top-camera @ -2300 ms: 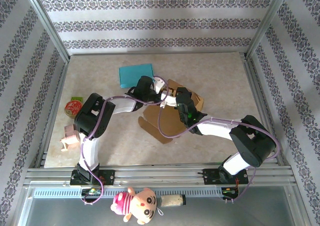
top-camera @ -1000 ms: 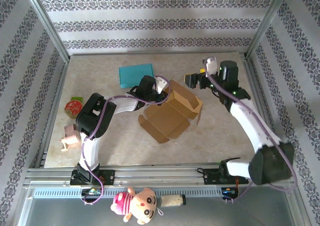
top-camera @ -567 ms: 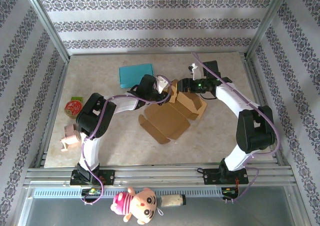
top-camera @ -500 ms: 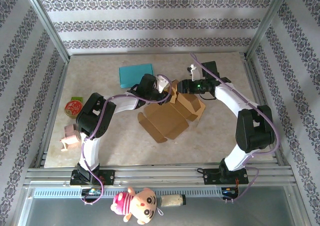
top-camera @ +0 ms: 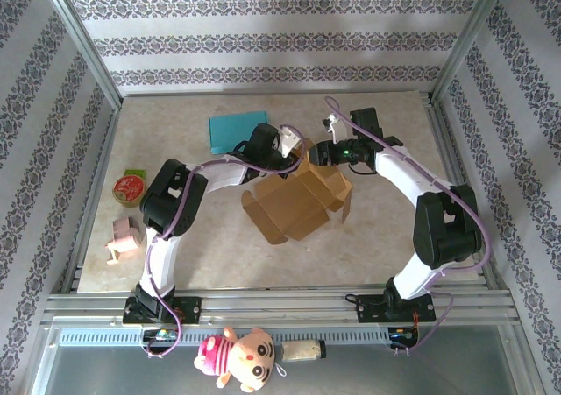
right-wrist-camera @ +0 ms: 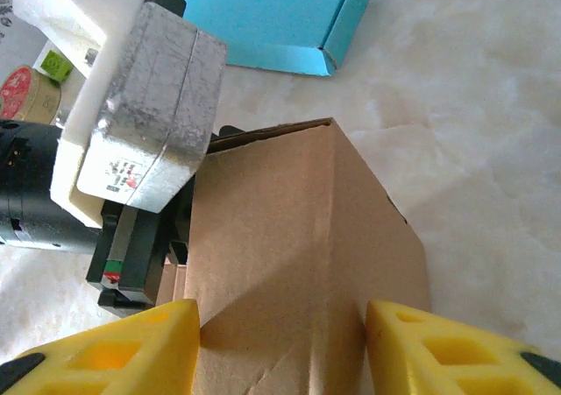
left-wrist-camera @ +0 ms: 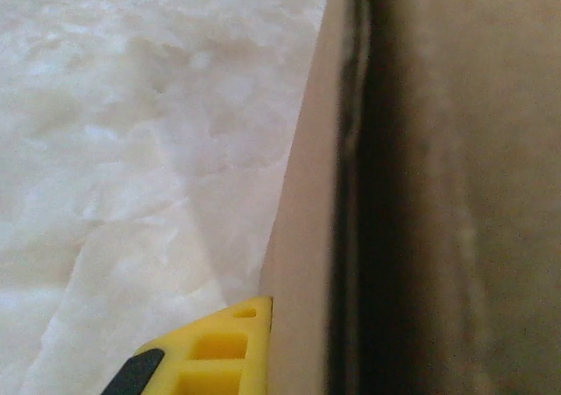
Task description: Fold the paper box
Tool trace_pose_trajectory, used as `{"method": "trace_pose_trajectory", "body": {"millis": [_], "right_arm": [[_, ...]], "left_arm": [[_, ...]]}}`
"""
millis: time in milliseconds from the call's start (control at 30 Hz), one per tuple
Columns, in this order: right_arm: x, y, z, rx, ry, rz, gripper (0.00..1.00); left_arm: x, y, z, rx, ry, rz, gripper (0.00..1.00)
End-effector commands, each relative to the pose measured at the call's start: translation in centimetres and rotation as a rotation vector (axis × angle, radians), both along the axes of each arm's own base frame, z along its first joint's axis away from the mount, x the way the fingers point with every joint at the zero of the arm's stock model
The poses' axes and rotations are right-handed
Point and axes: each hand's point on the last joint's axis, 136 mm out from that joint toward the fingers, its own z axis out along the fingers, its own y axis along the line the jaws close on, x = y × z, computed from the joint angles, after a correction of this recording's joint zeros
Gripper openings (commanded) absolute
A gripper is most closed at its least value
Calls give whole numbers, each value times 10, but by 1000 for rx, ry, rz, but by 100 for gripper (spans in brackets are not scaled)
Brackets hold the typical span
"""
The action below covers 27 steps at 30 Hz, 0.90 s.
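Observation:
The brown paper box lies partly folded mid-table, its flat flaps spread toward the front left and a raised folded part at the back right. My left gripper reaches it from the left. In the left wrist view one yellow finger presses on an upright cardboard wall, which hides the other finger; this gripper is shut on that wall. My right gripper comes in from the right. Its jaws press on both sides of the box's raised corner.
A flat teal box lies behind the left arm, also showing in the right wrist view. A red round item and a pink toy sit at the left edge. A plush toy lies on the front rail.
My right arm turned its wrist, opened its fingers and set them around the box's raised corner. The left gripper shut. The box shifted slightly.

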Motion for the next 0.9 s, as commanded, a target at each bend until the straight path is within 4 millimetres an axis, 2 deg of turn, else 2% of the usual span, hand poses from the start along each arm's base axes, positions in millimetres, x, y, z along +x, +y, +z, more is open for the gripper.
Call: {"method": "trace_pose_trajectory", "body": {"millis": [0, 33, 100, 133, 200, 267, 400, 467, 533, 600, 633, 667, 700, 733, 833, 867], "right_arm": [[-9, 9, -10, 27, 90, 20, 53], [-9, 10, -9, 33, 92, 22, 54], [-8, 11, -7, 41, 89, 32, 54], [-8, 12, -6, 43, 88, 35, 54], [-8, 11, -6, 40, 88, 37, 54], [-8, 11, -6, 43, 95, 40, 54], [-10, 13, -5, 45, 95, 44, 54], [-10, 11, -4, 43, 93, 36, 54], [-10, 10, 0, 45, 88, 30, 56], [-9, 9, 7, 52, 80, 13, 63], [-8, 8, 12, 58, 75, 0, 66], [-5, 7, 20, 65, 65, -21, 68], [-3, 5, 28, 73, 52, -51, 69], [0, 2, 38, 80, 41, -87, 70], [13, -21, 64, 98, 41, -298, 72], [17, -33, 70, 104, 50, -388, 72]], "left_arm": [[15, 3, -6, 30, -23, 123, 6], [14, 0, -4, 16, -35, 110, 8], [6, -12, 2, -50, -56, 31, 34], [4, -17, 4, -73, -67, -2, 43], [5, -22, 7, -98, -70, -20, 47], [10, -23, 8, -94, -74, -6, 42], [19, -20, 8, -82, -89, 37, 11], [22, -13, 4, -38, -90, 91, 0], [25, -1, -2, 25, -100, 157, 0], [22, 9, -4, 66, -115, 205, 0], [22, 14, -3, 76, -120, 227, 5], [21, 21, -3, 87, -123, 257, 17], [21, 27, -2, 98, -128, 290, 19], [22, 34, 1, 110, -139, 328, 19], [28, 63, 6, 176, -164, 509, 2], [28, 71, 7, 188, -164, 561, 0]]}}
